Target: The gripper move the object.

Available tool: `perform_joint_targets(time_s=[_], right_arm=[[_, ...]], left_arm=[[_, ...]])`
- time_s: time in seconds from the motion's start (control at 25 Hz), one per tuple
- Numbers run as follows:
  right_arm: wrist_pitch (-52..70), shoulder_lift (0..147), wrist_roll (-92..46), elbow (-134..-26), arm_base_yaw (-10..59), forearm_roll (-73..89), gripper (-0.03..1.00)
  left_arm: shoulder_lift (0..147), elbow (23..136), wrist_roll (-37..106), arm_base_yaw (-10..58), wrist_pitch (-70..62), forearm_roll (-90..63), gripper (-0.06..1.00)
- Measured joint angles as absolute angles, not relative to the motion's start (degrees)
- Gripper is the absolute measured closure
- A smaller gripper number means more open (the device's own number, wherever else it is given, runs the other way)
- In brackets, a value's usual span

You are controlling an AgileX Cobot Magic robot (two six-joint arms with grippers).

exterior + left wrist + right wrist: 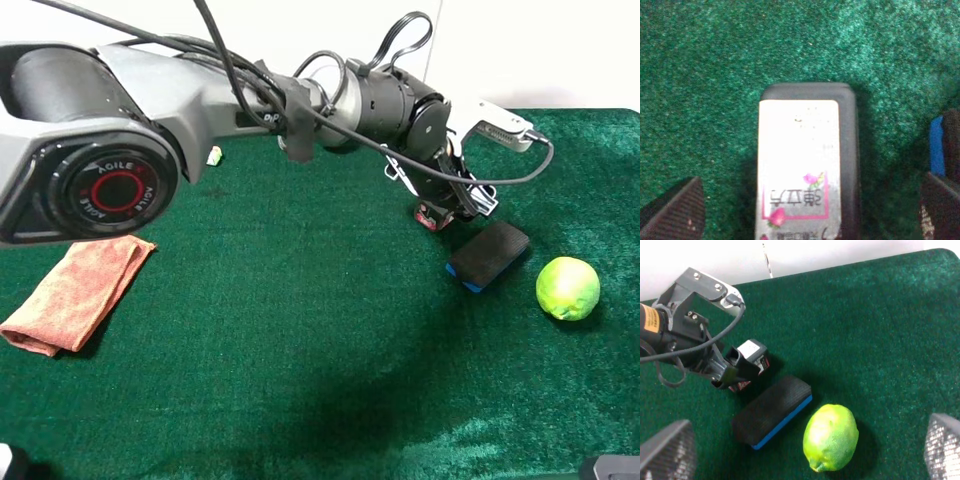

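The small dark grey box with a white label and a reddish end lies on the green cloth right of the middle. In the left wrist view the box lies between my two fingers, with cloth showing on both sides. My left gripper has reached across and is open around the box; it also shows in the right wrist view, next to the box. My right gripper is open and empty, held up facing the lime.
A flat black-and-blue sponge block lies just right of the box, and a green lime further right. An orange cloth lies at the left. A small white-and-green item sits at the back.
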State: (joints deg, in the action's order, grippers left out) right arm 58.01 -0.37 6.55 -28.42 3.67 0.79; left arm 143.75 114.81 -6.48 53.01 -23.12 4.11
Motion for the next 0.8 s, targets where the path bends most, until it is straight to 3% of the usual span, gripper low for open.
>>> perform_joint_targets(time_s=[0.8], right_arm=[[58.01,-0.37,6.55,-28.42,3.67,0.79,0.27]], left_arm=[[129.94,114.86,-6.28,53.21,-44.79,4.32,0.08]])
